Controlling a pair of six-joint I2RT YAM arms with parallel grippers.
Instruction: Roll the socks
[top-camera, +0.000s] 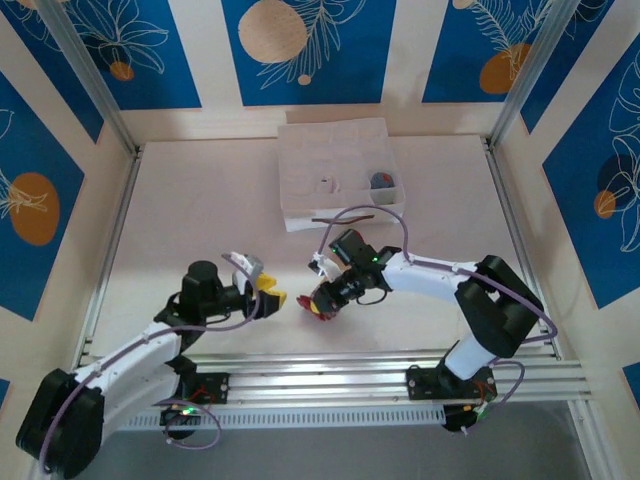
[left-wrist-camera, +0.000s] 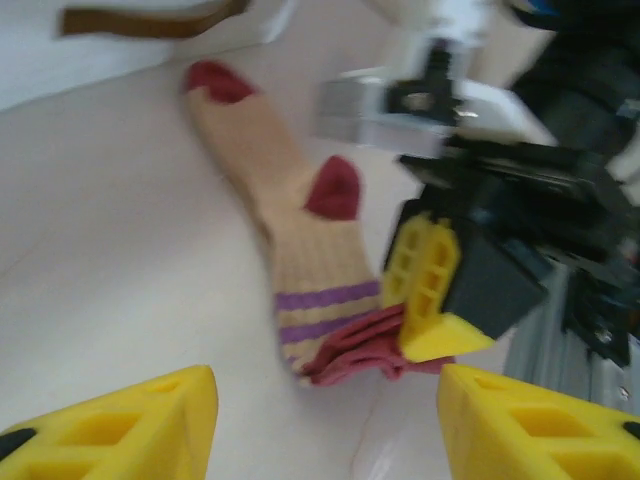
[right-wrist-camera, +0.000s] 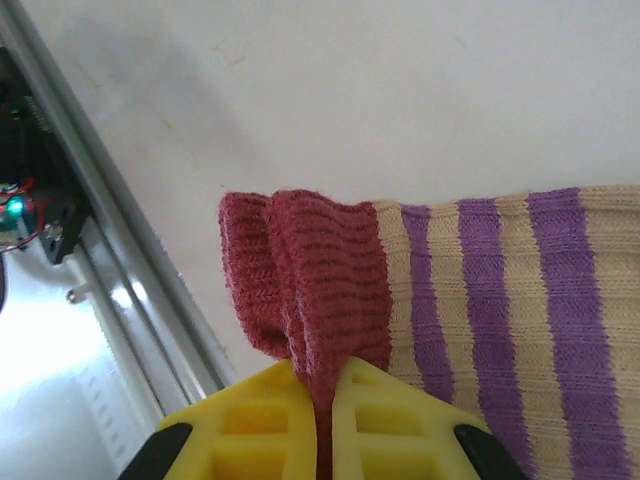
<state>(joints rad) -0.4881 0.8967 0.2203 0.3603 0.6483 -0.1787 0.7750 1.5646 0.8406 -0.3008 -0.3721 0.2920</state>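
A tan sock with a maroon toe, maroon heel, purple stripes and a maroon cuff lies flat on the white table. My right gripper is shut on the bunched maroon cuff, near the table's front edge. In the left wrist view one of its yellow fingers presses on that cuff. My left gripper is open just short of the cuff, with nothing between its fingers; from above it sits left of the right gripper. The arm hides most of the sock from above.
A white fabric compartment box stands at the back centre, a brown strap at its near side. A grey and orange bundle and a small white one lie in its compartments. A metal rail runs along the front edge.
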